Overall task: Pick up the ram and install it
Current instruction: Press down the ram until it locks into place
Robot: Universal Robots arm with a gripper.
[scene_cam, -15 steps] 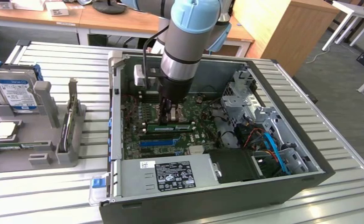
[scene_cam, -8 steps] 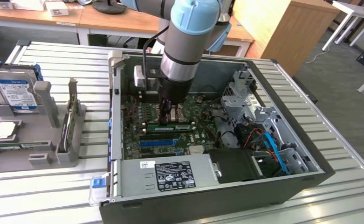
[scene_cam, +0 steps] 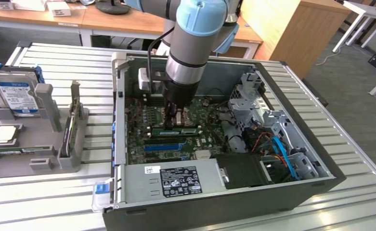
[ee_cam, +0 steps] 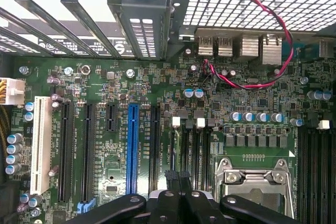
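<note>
Claw [scene_cam: 173, 124] clenched, empty, fingertips down on ram [scene_cam: 175, 131] lying in its slot at mobo [ee_cam: 210, 103] centre, 12 o'clock of blue slot [scene_cam: 164, 146]. Push straight down, evenly, w/o tilting.

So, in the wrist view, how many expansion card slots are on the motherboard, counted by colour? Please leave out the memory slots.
White slot: 1
Blue slot: 1
Long black slots: 3
Short black slot: 1
Total: 6
</note>
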